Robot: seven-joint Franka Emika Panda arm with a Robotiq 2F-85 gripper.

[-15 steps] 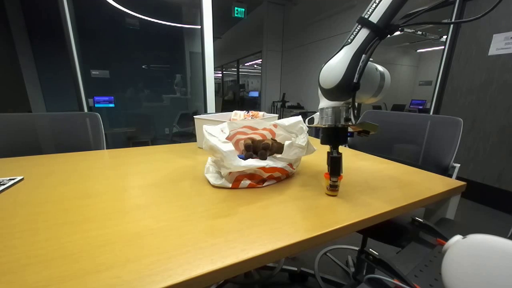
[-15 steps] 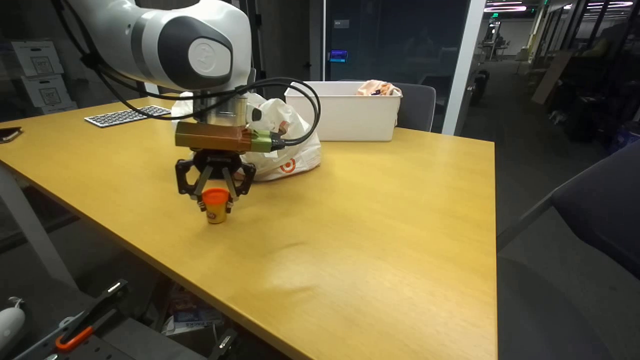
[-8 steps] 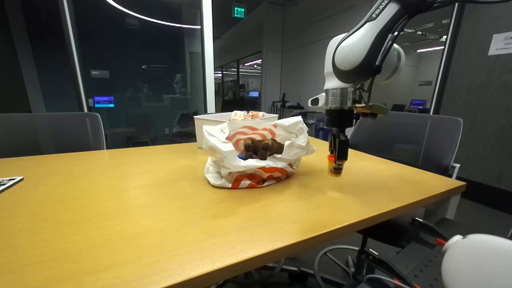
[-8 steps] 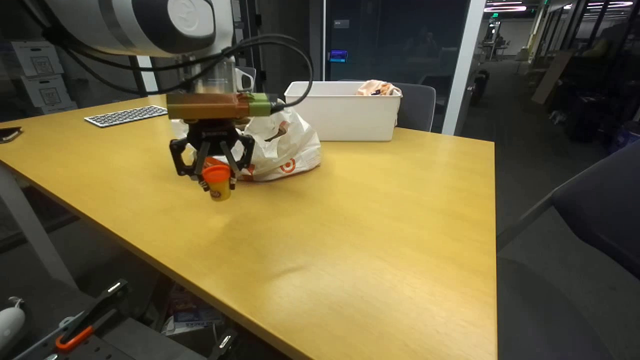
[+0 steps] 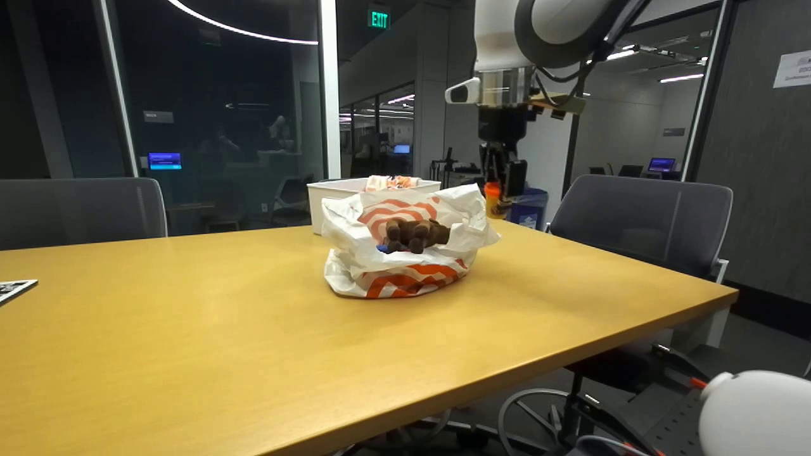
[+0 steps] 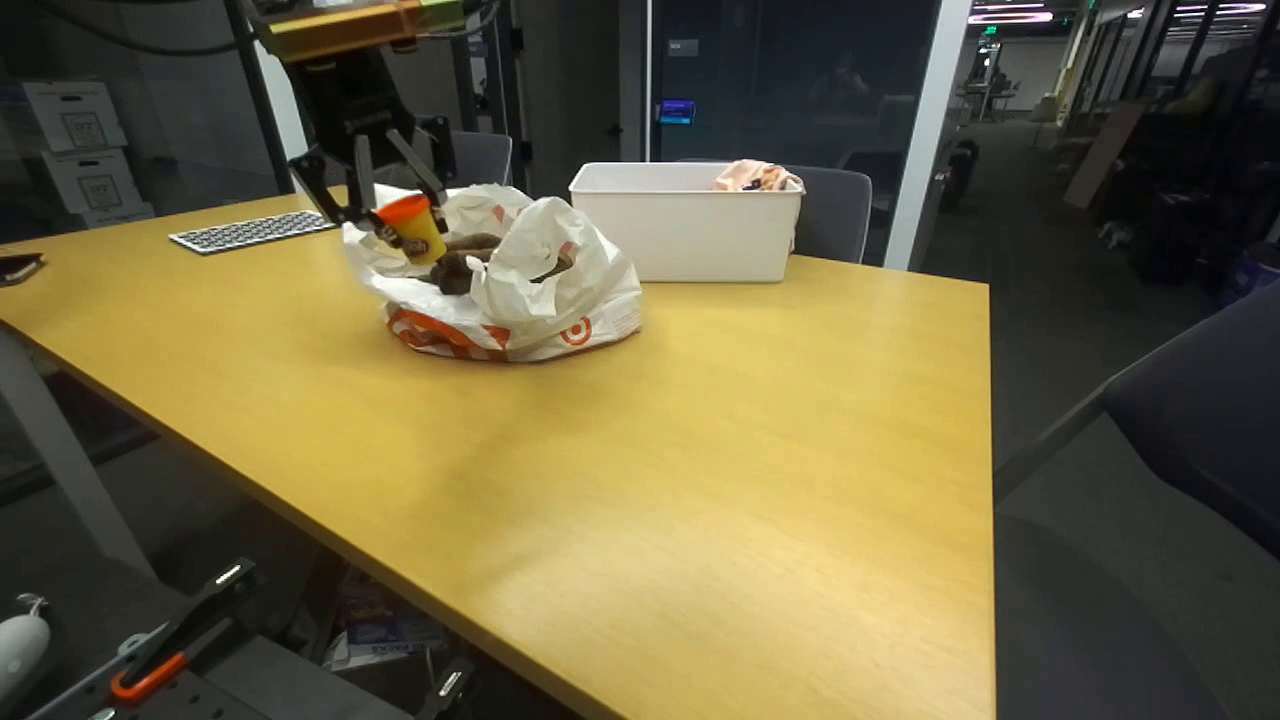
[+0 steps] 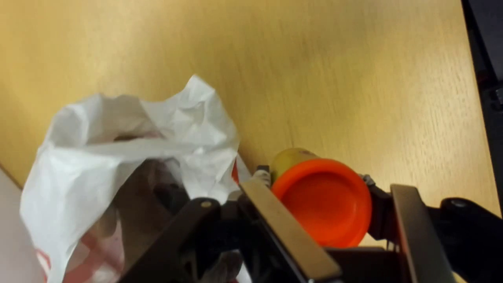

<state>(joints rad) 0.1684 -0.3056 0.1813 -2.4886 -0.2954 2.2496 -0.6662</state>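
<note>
Pincer grips a yellow tub between its jaws above the worktop. Tub's long axis tilts: orange lid uppermost, base pointing down and away. White bag sits beside the pincer.

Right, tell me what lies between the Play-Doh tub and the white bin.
In an exterior view, the Target bag, with a brown plush toy inside, lies between the Play-Doh tub in the gripper and the white bin.

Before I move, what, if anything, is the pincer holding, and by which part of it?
The pincer holds the small yellow tub by opposite sides of its body, just below the orange lid.
</note>
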